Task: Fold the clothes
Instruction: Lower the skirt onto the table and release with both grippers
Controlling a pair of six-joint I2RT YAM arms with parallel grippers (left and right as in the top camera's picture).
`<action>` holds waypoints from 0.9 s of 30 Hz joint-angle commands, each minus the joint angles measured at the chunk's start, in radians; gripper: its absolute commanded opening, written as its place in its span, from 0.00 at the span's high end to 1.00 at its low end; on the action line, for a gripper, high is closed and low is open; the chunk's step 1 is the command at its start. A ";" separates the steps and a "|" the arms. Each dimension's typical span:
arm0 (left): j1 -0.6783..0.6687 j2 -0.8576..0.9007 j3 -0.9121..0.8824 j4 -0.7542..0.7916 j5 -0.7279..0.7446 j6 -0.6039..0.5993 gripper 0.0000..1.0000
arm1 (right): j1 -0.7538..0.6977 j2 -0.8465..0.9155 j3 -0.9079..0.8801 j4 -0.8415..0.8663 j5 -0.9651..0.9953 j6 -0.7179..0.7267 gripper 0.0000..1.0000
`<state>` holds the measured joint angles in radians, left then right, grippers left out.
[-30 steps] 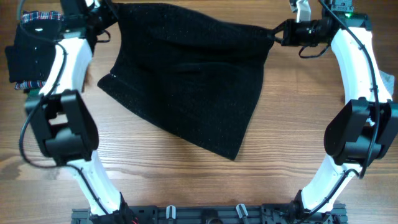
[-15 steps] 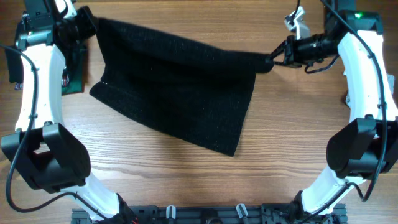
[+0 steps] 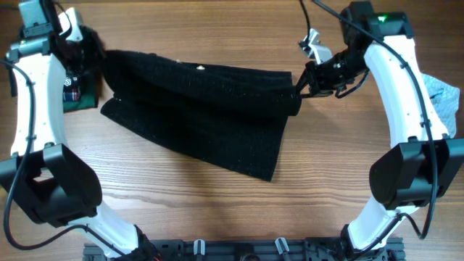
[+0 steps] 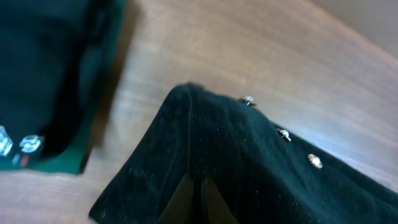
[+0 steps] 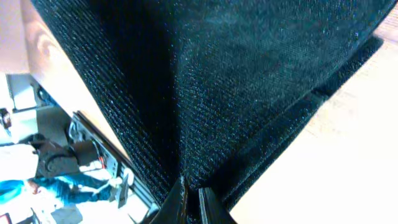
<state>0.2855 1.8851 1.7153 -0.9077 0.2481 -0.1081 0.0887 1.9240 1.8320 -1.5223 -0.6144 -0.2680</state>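
The clothes [image 3: 206, 119], a large black fuzzy knit piece, are stretched between both arms across the table's far half, with the lower flap lying on the wood toward the front. My left gripper [image 3: 101, 61] is shut on the far left corner of the clothes [image 4: 249, 168]; small pale buttons [image 4: 283, 134] run along the edge there. My right gripper [image 3: 299, 85] is shut on the far right corner, and the knit [image 5: 217, 81] fills the right wrist view above its fingers [image 5: 179, 202].
A smooth black garment with a white logo [image 3: 72, 85] lies at the far left by the left arm, also seen as a dark folded pile [image 4: 43, 93]. A light blue cloth [image 3: 442, 98] lies at the right edge. Bare wood [image 3: 217, 210] spans the front.
Both grippers have carried the held edge toward the front. The right gripper moved left, the garment's top edge has dropped and now folds over its lower part.
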 commanded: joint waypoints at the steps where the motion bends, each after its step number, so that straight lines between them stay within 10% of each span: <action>1: 0.045 -0.019 0.013 -0.065 -0.049 0.055 0.96 | 0.010 -0.018 -0.063 -0.012 0.050 -0.019 0.96; 11: 0.088 -0.019 0.013 -0.212 -0.126 0.082 0.91 | 0.010 -0.018 -0.185 -0.008 0.048 -0.009 0.94; 16: 0.097 -0.019 0.013 -0.241 -0.240 0.080 0.71 | 0.018 -0.018 -0.189 -0.016 0.038 -0.010 0.58; 27: 0.105 -0.019 0.013 -0.160 -0.250 0.071 0.76 | 0.103 -0.018 -0.189 0.013 0.039 0.006 0.64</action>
<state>0.3847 1.8851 1.7157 -1.0981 -0.0105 -0.0383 0.1680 1.9240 1.6497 -1.5352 -0.5800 -0.2745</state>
